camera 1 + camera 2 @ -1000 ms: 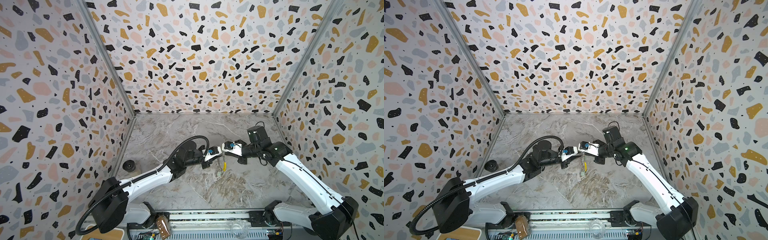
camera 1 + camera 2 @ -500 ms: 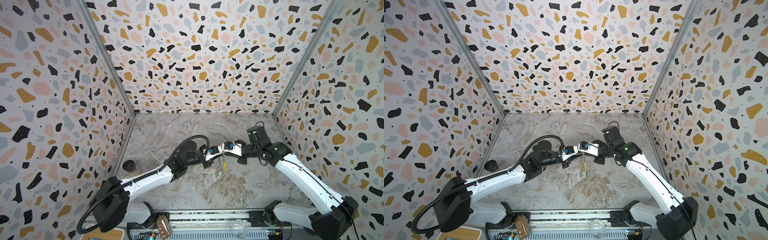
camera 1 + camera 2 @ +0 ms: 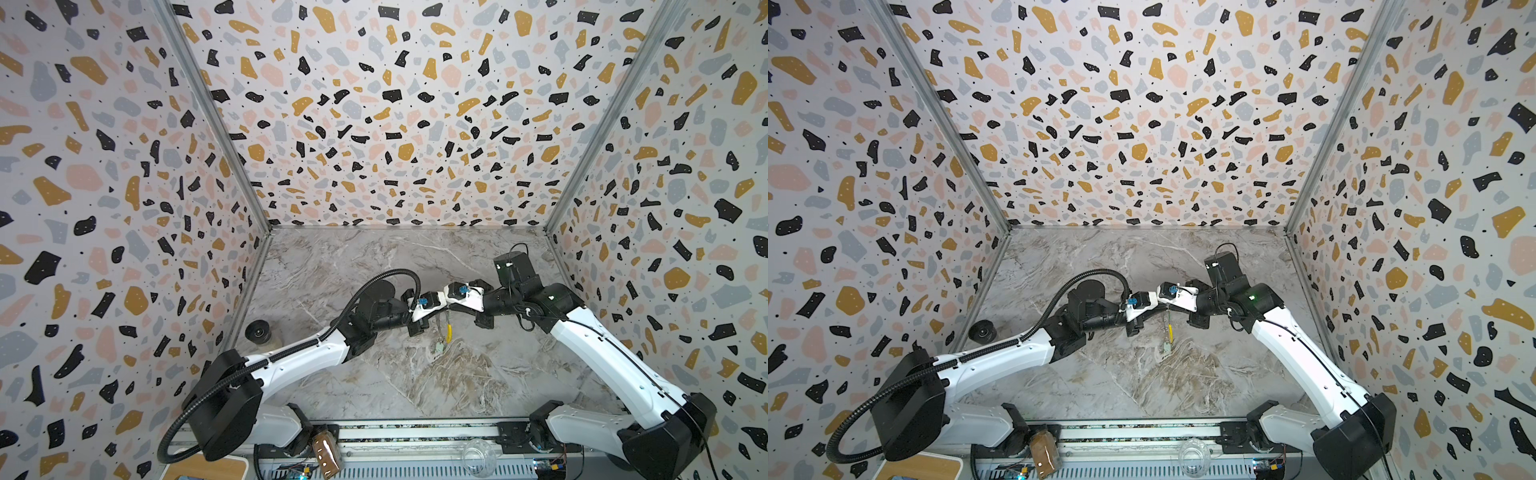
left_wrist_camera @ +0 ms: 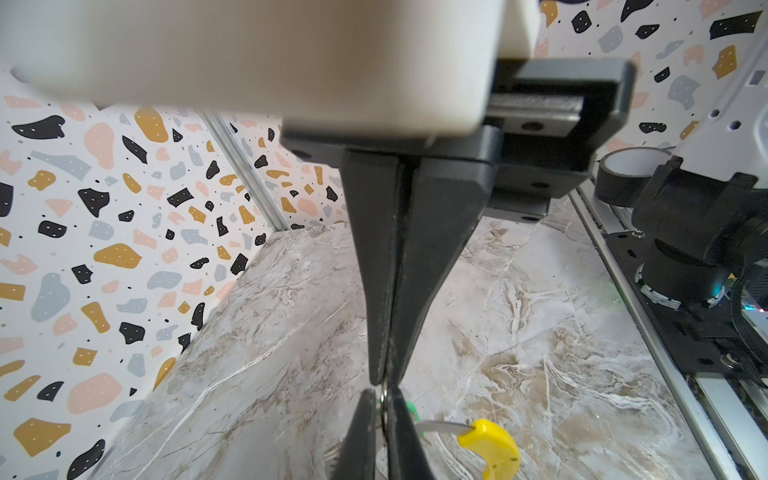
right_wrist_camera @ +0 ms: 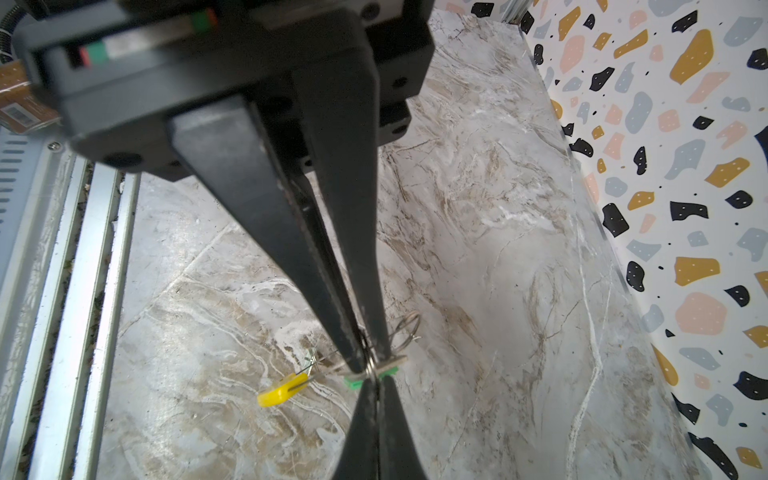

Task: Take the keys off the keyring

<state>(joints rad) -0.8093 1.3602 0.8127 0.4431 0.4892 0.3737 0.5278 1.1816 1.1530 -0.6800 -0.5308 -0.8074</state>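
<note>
My two grippers meet tip to tip above the middle of the marble floor in both top views. The left gripper is shut on the thin wire of the keyring. The right gripper is shut on the same wire. A silvery key with a green tag hangs just below the meeting point. A yellow piece hangs below on the ring. Lower still is the pale-tagged key.
A dark tape roll stands by the left wall. At the front rail are a brown packet and a clear glass jar. Speckled walls close in three sides.
The left gripper's jaws have closed a little further. Both arms and the hanging ring stay almost where they were.
</note>
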